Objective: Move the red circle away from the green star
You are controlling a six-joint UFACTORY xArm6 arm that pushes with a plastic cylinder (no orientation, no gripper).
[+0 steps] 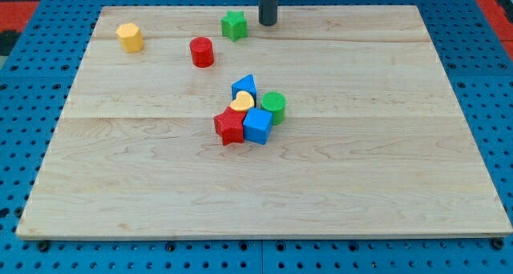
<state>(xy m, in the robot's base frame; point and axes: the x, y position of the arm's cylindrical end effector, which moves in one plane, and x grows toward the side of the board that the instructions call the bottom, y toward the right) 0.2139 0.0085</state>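
The red circle (202, 51) stands on the wooden board near the view's top, left of centre. The green star (234, 25) sits just up and to the right of it, a small gap between them. My tip (268, 22) is at the view's top edge, just right of the green star and apart from it. It touches no block.
A yellow hexagon (129, 37) lies at the top left. A cluster in the middle holds a blue triangle (244, 86), a yellow heart (242, 102), a green circle (273, 106), a red star (230, 126) and a blue cube (257, 125). The board's top edge (345, 7) is close behind my tip.
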